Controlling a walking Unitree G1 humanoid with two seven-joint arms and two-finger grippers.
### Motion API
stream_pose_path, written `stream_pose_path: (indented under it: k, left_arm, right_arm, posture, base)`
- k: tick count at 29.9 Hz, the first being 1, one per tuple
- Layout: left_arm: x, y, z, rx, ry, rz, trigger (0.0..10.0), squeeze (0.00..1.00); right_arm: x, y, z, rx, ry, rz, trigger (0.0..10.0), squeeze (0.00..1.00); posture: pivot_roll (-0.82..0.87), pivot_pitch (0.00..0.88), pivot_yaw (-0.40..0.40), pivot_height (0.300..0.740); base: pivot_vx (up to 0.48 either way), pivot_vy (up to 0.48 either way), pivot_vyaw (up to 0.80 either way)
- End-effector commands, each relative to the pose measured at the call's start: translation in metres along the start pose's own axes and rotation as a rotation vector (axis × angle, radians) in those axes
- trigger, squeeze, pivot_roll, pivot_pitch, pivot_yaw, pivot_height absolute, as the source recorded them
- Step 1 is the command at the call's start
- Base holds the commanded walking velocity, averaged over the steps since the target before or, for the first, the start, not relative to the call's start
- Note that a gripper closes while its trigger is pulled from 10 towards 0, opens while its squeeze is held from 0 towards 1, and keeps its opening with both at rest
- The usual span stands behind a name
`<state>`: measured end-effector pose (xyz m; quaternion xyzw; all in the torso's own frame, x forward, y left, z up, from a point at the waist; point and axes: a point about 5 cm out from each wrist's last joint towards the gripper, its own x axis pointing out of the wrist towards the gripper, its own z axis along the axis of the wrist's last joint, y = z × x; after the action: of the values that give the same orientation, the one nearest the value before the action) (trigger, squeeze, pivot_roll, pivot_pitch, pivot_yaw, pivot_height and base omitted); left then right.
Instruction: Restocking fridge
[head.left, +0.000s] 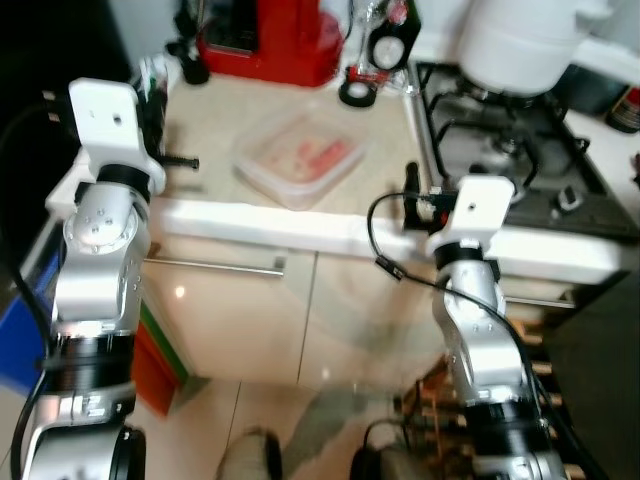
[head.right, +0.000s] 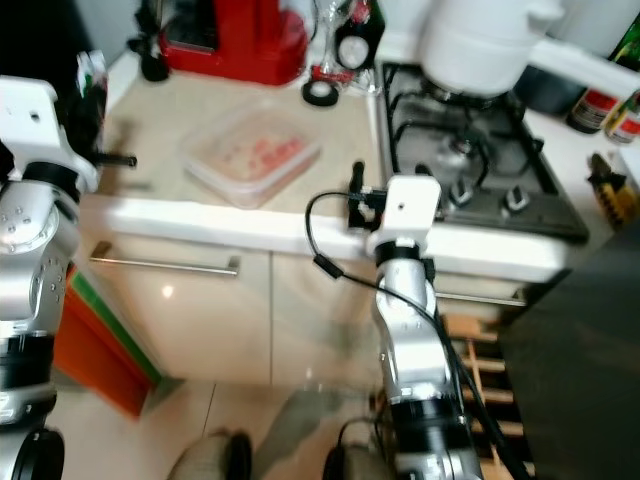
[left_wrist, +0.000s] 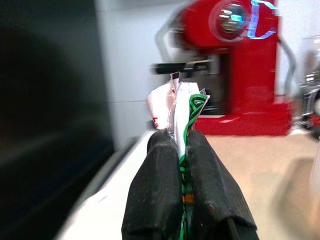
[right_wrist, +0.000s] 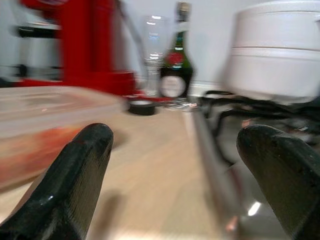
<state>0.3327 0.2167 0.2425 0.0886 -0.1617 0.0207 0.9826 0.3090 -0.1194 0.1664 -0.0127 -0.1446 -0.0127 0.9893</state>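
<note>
My left gripper (left_wrist: 179, 137) is shut on a thin white, green and red packet (left_wrist: 181, 102), which sticks up between the fingers. It hovers over the left end of the beige counter (head.left: 215, 120), held at the left gripper (head.left: 155, 85). A clear plastic lidded container (head.left: 300, 155) with pinkish-red food sits mid-counter. My right gripper (right_wrist: 175, 145) is open at the counter's front edge, a little above the surface. The container (right_wrist: 40, 120) lies just beyond one of its fingers (right_wrist: 75, 175) and the stove beyond the other.
A red coffee machine (head.left: 270, 40) stands at the back of the counter, with a glass (right_wrist: 154, 47), a dark bottle (right_wrist: 175, 65) and a tape roll (head.left: 357, 93). A gas stove (head.left: 510, 150) carrying a white pot (head.left: 520, 40) is on the right. Below are cabinet doors with a bar handle (head.left: 215, 265).
</note>
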Motion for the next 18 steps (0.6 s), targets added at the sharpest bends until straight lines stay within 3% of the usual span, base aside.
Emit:
stream_pose_path:
  k: [1, 18]
  left_arm:
    - [0.0004, 0.0002, 0.0037, 0.003, -0.021, -0.008, 10.0, 0.0]
    - [0.0019, -0.001, 0.0003, 0.005, -0.014, -0.014, 10.0, 0.0]
  right_arm:
    - [-0.0009, -0.0025, -0.0018, -0.016, 0.014, -0.009, 10.0, 0.02]
    - [-0.0025, -0.0011, -0.0041, -0.027, 0.021, 0.005, 10.0, 0.02]
  posture:
    - [0.06, 0.0, -0.026, 0.74]
    - [0.06, 0.0, -0.023, 0.74]
  base:
    - [-0.412, 0.0, 0.0]
    - [-0.413, 0.0, 0.0]
